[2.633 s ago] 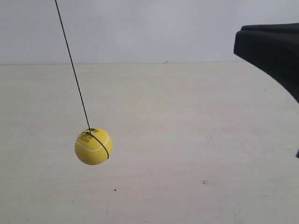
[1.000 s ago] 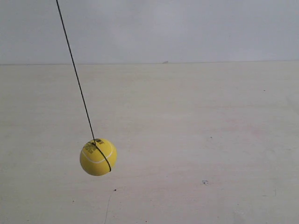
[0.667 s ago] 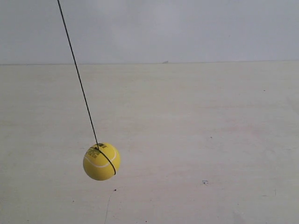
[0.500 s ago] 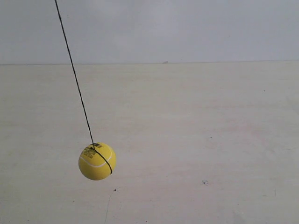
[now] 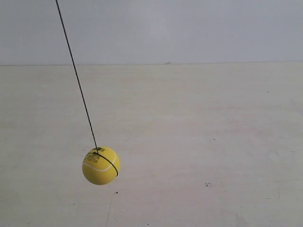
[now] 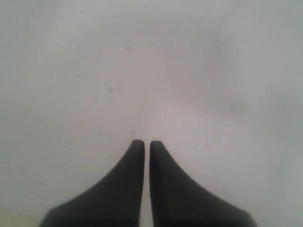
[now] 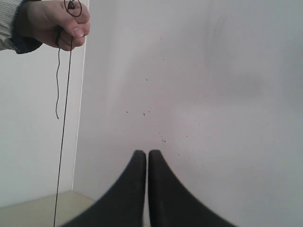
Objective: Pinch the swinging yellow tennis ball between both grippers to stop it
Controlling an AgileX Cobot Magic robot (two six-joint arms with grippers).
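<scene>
Hanging on a thin dark string (image 5: 78, 85), the yellow ball (image 5: 101, 165) is at the lower left of the exterior view, over the pale worktop (image 5: 213, 142). Left tool (image 6: 142, 143): jaws together, a hairline gap between them, clamped on nothing. Right tool (image 7: 142, 153): jaws together, likewise empty. In the right wrist view a hand (image 7: 54, 21) pinches the string's upper end.
</scene>
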